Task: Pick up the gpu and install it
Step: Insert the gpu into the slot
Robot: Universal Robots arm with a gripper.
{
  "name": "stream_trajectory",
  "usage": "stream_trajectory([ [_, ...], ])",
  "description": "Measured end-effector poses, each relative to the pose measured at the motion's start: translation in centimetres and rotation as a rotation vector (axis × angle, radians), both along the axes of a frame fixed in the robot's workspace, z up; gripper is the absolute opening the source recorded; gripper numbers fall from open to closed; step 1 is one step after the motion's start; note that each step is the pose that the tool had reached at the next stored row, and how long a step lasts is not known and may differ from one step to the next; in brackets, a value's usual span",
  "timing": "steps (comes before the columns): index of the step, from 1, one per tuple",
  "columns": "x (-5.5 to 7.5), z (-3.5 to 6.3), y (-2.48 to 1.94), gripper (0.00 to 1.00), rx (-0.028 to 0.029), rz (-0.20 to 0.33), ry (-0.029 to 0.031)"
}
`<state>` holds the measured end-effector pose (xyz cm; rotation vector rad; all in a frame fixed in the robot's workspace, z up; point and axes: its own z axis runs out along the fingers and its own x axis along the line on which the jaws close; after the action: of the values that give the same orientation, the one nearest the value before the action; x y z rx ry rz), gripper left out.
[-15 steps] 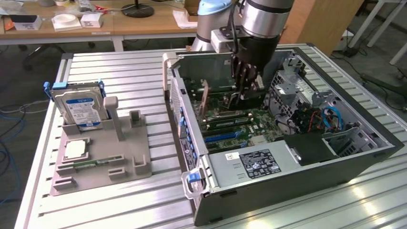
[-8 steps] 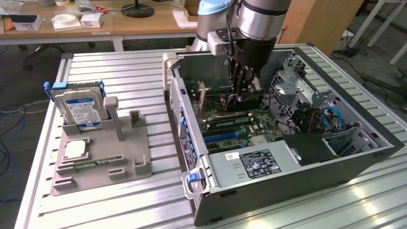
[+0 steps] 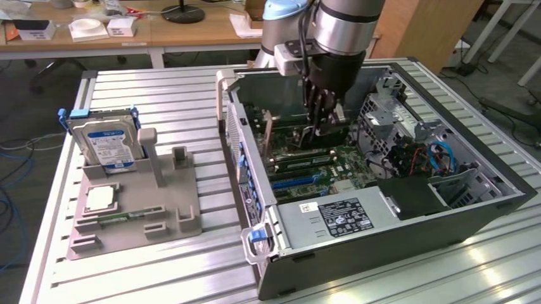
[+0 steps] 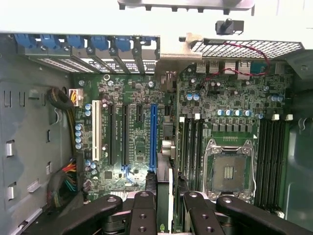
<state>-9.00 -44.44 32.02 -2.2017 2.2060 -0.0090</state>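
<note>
A slatted aluminium table (image 3: 169, 88) fills the foreground, with a wooden desk (image 3: 186, 31) behind it. On the table lies an open computer case (image 3: 381, 234) with its side panel off. The arm reaches down into the case from above.

The gripper (image 3: 325, 126) (image 4: 170, 196) is down inside the case, its fingers (image 4: 142, 210) closed from both sides on the gpu (image 3: 300, 142) (image 4: 167, 147). The wrist view shows the card edge-on as a thin upright strip between them. The card hangs from the gripper's tips and runs from them towards the case's rear wall with its blue slot latches (image 4: 100, 44). It stands low over the motherboard (image 4: 137, 98). Whether it is seated in a slot cannot be told.

Directly under the gripper are the expansion slots, with the long blue slot (image 4: 153, 132) just beside the card's edge. The empty processor socket (image 4: 229, 169) lies near the gripper on the other side of the card. The power supply (image 3: 330, 215) sits in the case well away from the gripper.

Well away from the gripper, towards the exterior view's left, a grey holder tray (image 3: 135, 221) carries an upright hard drive (image 3: 106, 145) and a square silver chip (image 3: 100, 197).
</note>
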Motion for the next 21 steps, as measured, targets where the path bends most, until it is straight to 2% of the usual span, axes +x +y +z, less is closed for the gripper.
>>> stream_trajectory([
  [5,0.0,-0.12,-0.1,0.26,-0.0002,0.0,-0.0033],
  [8,-0.1,-0.21,-0.1,0.26,-0.0001,0.0,-0.0129],
  [10,-0.1,-0.26,-0.11,0.26,-0.0001,0.0,-0.0166],
  [21,-0.3,-1.23,-0.15,0.26,0.0,0.0,-0.0172],
])
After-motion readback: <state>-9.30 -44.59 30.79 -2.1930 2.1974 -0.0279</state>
